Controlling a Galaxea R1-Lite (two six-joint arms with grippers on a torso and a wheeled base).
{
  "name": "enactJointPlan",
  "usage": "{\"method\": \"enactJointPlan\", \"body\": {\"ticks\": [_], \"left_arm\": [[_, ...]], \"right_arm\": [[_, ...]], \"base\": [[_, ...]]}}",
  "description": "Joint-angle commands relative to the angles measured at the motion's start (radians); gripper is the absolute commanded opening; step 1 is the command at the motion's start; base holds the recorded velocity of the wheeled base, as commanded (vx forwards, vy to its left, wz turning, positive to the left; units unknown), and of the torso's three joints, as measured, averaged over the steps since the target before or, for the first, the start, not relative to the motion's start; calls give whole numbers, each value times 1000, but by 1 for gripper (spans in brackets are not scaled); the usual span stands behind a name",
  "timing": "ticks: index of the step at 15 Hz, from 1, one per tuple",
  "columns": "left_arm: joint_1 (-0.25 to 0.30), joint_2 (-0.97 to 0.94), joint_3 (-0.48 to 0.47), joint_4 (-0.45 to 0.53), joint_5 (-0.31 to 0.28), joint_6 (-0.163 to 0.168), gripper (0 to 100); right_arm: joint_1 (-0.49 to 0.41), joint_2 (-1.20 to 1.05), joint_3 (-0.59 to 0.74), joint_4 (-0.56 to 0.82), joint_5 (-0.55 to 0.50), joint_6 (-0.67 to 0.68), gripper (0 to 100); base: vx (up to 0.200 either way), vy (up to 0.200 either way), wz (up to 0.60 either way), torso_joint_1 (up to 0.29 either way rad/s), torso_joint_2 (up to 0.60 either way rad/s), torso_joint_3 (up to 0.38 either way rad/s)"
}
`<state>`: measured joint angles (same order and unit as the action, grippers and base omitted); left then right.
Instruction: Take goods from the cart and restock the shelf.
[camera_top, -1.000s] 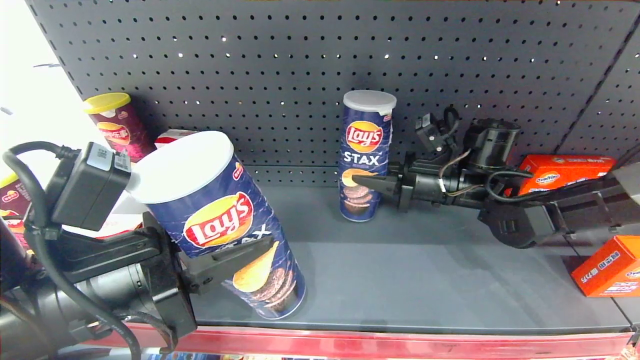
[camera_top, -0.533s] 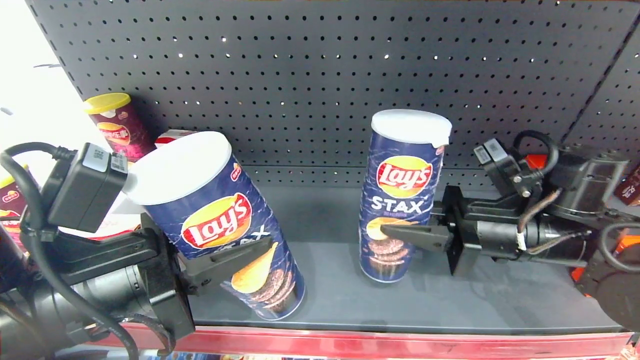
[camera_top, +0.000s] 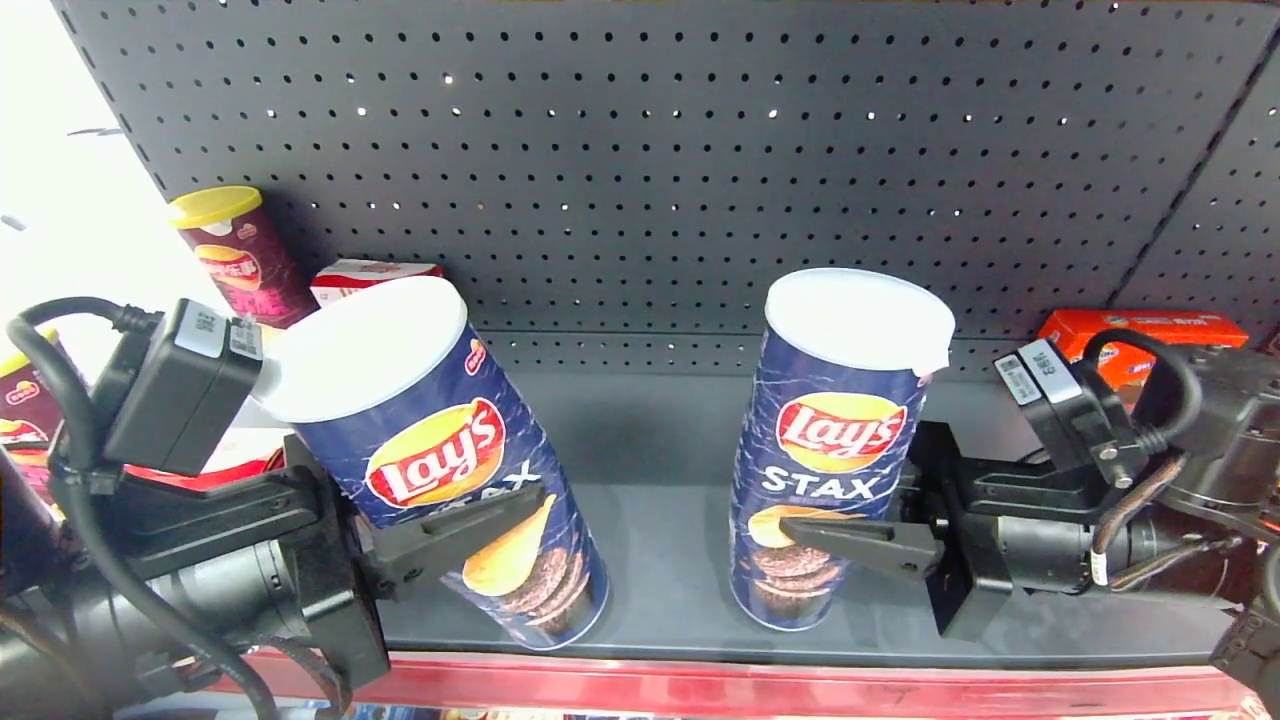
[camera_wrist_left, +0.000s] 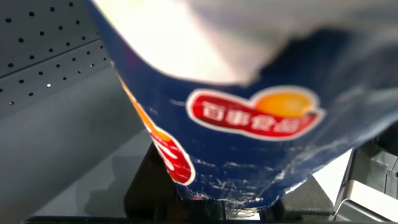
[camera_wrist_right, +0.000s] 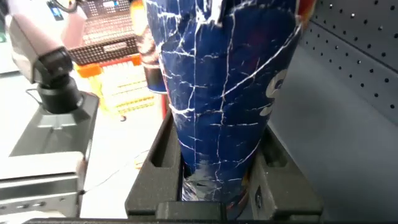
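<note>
Left gripper: clamped round the left can, which tilts, base at the front edge of the shelf.
Right gripper: clamped on the right can, upright, low at the shelf front; touching down or not, can't tell.
Head view: one finger per can in sight, crossing the front.
Right wrist view: both fingers hugging the can's sides, and there's an orange crate off beyond.
Left wrist view: blue can wall up close, another red-and-yellow badge.
Labels: blue cans, white lids, red-and-yellow logo, white lettering, chips pictured.
Behind left gripper: maroon can by the pegboard.
Behind right gripper: orange box.
</note>
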<state>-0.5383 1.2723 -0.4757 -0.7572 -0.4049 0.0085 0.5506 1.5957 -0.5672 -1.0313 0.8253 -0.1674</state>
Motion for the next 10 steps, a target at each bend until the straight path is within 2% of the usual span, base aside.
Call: {"method": "enactJointPlan", "body": {"ticks": [1, 10], "left_arm": [[0, 2, 0, -1, 0, 1, 0], [0, 7, -1, -2, 0, 1, 0]], "right_arm": [[0, 76, -5, -26, 1, -3, 0], [2, 174, -51, -52, 5, -3, 0]], "base": [[0, 0, 0, 0, 0, 0], [0, 0, 0, 0, 0, 0]]}}
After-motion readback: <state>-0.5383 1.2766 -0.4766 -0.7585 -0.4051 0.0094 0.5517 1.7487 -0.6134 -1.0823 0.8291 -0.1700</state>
